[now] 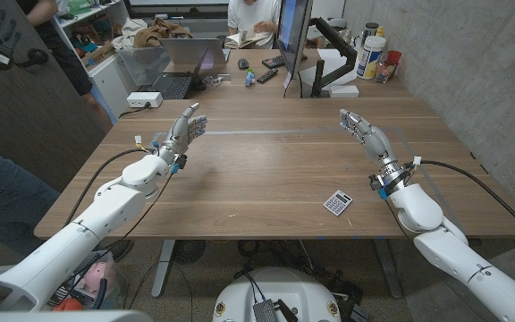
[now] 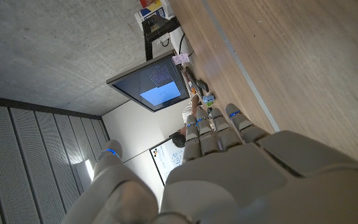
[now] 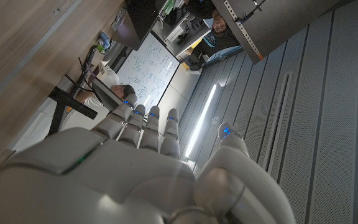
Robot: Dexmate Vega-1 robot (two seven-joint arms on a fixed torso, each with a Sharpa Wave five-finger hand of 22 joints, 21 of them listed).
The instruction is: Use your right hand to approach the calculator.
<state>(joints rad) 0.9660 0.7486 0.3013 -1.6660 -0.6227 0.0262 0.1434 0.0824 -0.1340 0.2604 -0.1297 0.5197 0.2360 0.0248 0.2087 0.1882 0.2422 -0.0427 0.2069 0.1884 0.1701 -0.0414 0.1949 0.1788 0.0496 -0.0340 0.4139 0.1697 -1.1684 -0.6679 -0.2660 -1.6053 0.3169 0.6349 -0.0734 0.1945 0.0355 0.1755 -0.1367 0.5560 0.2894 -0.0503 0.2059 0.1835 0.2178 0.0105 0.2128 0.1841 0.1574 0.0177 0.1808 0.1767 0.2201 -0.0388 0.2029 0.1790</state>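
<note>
- The small grey pocket calculator [image 1: 337,203] sat near the wooden table [image 1: 266,161]'s front edge, around 5 o'clock from the middle.
- The white right hand [image 1: 363,133] hovered well apart at the calculator's 1 o'clock, fingers straight and spread, holding nothing.
- The white left hand [image 1: 182,131] was over at 9 o'clock, likewise empty with its fingers extended.
- Just bare wood lay between the right hand and the calculator.
- A black monitor [image 1: 294,40], an open laptop [image 1: 177,70] and some bottles [image 1: 372,54] stood way back at 12 o'clock.
</note>
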